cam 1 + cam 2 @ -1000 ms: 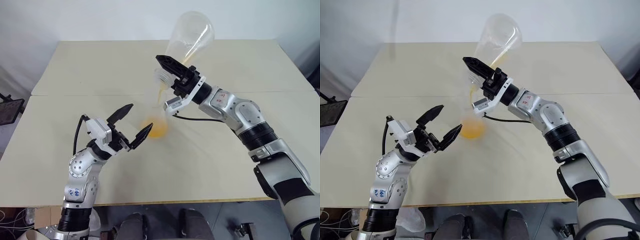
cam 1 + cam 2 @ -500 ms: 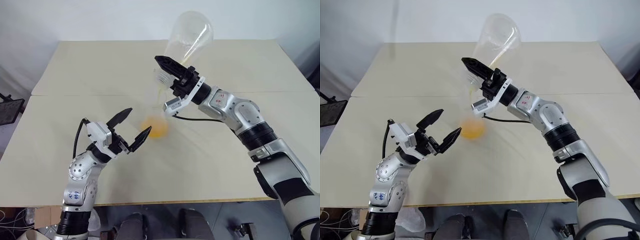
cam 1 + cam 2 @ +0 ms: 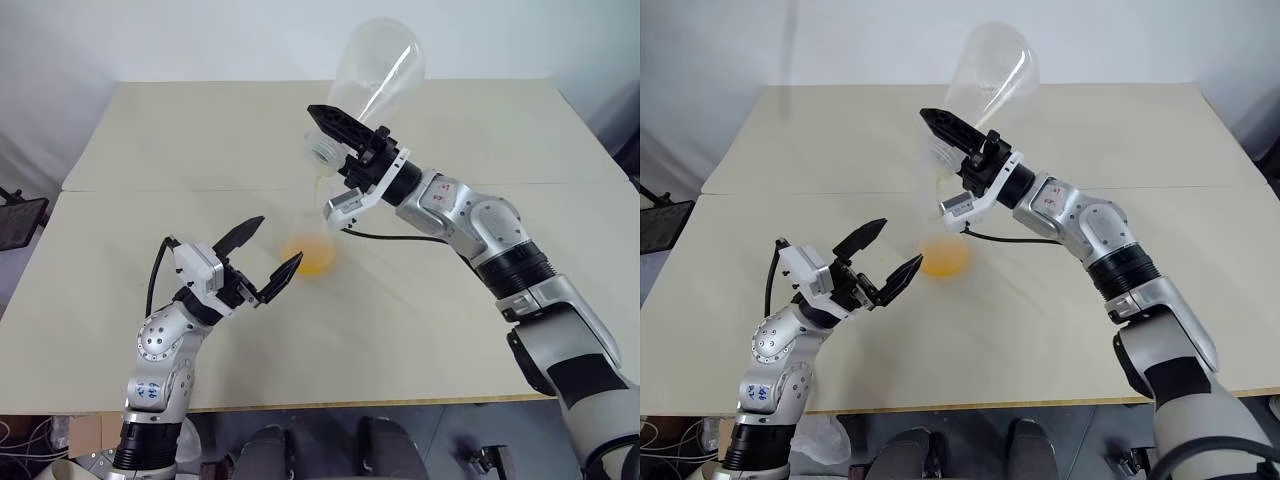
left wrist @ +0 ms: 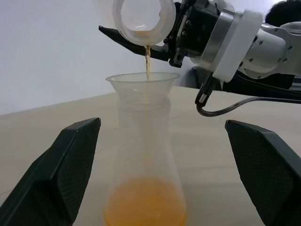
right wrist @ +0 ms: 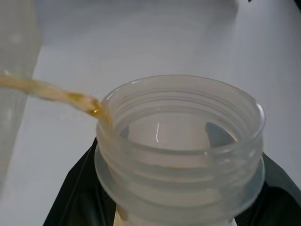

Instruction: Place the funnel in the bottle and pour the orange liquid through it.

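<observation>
Funnel [image 4: 142,82] sits in the neck of the clear bottle [image 4: 145,165], which stands upright on the beige desk [image 3: 450,310] near its middle. Orange liquid [image 4: 145,212] pools in the bottle's rounded base, and a thin orange stream [image 4: 147,63] falls from above into the funnel's flared rim. The stream leaves the threaded mouth of a large clear conical flask [image 3: 375,70], tipped mouth-down above the bottle. The right pincer [image 3: 335,135] is clamped on this flask's neck. The left pincer [image 3: 262,255] hovers just beside the bottle on the robot's left, its black fingers [image 4: 56,174] spread wide apart short of the bottle without touching it.
</observation>
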You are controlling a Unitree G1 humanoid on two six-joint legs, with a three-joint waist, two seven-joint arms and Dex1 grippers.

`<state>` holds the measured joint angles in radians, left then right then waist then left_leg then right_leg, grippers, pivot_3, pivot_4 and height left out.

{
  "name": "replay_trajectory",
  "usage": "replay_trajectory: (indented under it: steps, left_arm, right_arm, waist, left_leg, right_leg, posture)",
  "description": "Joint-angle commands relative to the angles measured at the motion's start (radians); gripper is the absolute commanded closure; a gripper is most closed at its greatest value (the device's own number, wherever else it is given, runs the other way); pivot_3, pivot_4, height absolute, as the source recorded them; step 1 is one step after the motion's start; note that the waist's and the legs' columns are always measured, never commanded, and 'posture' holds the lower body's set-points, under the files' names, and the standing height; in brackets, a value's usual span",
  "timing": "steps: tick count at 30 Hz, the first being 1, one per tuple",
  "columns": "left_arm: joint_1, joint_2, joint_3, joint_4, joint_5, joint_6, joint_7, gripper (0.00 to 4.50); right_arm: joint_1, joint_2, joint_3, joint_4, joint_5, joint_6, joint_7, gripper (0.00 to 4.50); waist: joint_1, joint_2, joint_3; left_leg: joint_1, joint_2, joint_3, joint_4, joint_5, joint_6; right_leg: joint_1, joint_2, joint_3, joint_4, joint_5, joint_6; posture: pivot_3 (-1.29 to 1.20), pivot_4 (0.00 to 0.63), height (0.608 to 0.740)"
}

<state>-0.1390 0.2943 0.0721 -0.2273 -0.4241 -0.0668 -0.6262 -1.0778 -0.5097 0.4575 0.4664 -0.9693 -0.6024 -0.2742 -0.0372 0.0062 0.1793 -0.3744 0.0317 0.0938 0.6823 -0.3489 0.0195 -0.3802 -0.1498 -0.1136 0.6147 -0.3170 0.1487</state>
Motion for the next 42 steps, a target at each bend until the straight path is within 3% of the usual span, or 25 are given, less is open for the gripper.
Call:
replay_trajectory:
  steps: [1,5,9,11,14,19,22,26,38,42]
  left_arm:
    - [0.012,0.015,0.012,-0.035,-0.003,-0.003,-0.004,0.0]
    - [0.018,0.025,0.016,-0.039,-0.011,0.005,-0.008,0.0]
    - [0.017,0.035,0.01,-0.044,-0.016,0.018,-0.011,0.0]
    - [0.016,0.04,0.011,-0.049,-0.02,0.026,-0.015,0.0]
    - [0.021,0.052,0.015,-0.054,-0.026,0.041,-0.025,0.0]
    - [0.027,0.061,0.018,-0.06,-0.032,0.054,-0.034,0.0]
    - [0.027,0.063,0.013,-0.063,-0.036,0.064,-0.039,0.0]
    - [0.03,0.066,0.014,-0.072,-0.042,0.075,-0.045,0.0]
    - [0.0,0.08,0.013,-0.073,-0.052,0.115,-0.082,0.0]
    - [-0.01,0.089,0.017,-0.068,-0.06,0.124,-0.092,0.0]
  right_arm:
    - [0.009,0.007,-0.067,-0.049,0.137,-0.017,0.063,2.0]
    - [0.047,0.004,-0.121,-0.078,0.301,-0.008,0.186,2.0]
    - [0.111,0.036,-0.21,-0.13,0.648,0.077,0.436,2.0]
    - [0.168,0.054,-0.319,-0.21,0.917,0.207,0.555,2.0]
    - [0.219,0.037,-0.54,-0.292,1.344,0.636,0.702,2.0]
    - [0.31,-0.101,-0.735,-0.36,1.584,0.949,0.806,2.0]
    - [0.412,-0.21,-0.808,-0.365,1.59,1.041,0.834,2.0]
    - [0.537,-0.254,-0.865,-0.395,1.554,1.046,0.818,2.0]
    - [0.701,-0.208,-1.062,-0.289,1.427,0.78,0.66,2.0]
    - [0.73,-0.188,-1.114,-0.26,1.469,0.795,0.646,2.0]
  waist:
    - [0.0,0.0,0.0]
    - [0.001,0.0,0.0]
    - [0.003,0.0,0.0]
    - [0.006,0.0,0.0]
    - [0.013,-0.001,0.0]
    - [0.028,-0.001,0.0]
    - [0.035,-0.001,0.0]
    - [0.036,-0.001,0.0]
    - [0.04,-0.001,0.0]
    - [0.039,-0.001,0.0]
  left_leg:
    - [0.0,0.0,0.0,0.0,0.0,0.0]
    - [0.0,0.0,0.0,0.0,0.0,0.0]
    - [0.0,0.0,-0.001,0.0,0.0,0.0]
    - [0.0,0.0,-0.002,0.0,0.0,0.0]
    - [0.0,0.0,-0.003,0.0,0.0,0.001]
    - [-0.001,-0.001,-0.003,0.0,-0.001,0.002]
    - [-0.001,-0.001,-0.002,0.0,-0.001,0.002]
    - [0.0,-0.002,0.0,0.0,-0.001,0.002]
    - [0.0,-0.004,0.003,0.0,-0.001,0.002]
    - [0.0,-0.004,0.003,0.0,-0.001,0.002]
  right_leg:
    - [0.0,0.0,0.0,0.0,0.0,0.0]
    - [0.0,0.0,0.0,0.0,0.0,0.0]
    - [0.002,0.0,-0.001,-0.001,0.0,0.0]
    - [0.002,0.0,-0.002,-0.001,0.0,0.0]
    - [0.003,-0.001,-0.002,-0.001,0.0,0.0]
    - [0.004,-0.001,-0.003,-0.003,0.0,0.0]
    - [0.004,-0.001,-0.003,-0.004,0.0,0.0]
    - [0.004,-0.001,-0.002,-0.006,0.0,0.0]
    - [0.004,0.0,-0.001,-0.006,0.0,0.0]
    - [0.004,0.0,-0.001,-0.006,0.0,0.0]
  posture:
    - [0.0,0.15,0.74]
    - [0.0,0.15,0.74]
    - [0.0,0.15,0.74]
    - [0.0,0.15,0.74]
    - [0.0,0.15,0.74]
    - [0.0,0.15,0.74]
    - [0.0,0.15,0.74]
    - [0.0,0.15,0.74]
    - [0.0,0.15,0.74]
    - [0.0,0.15,0.74]
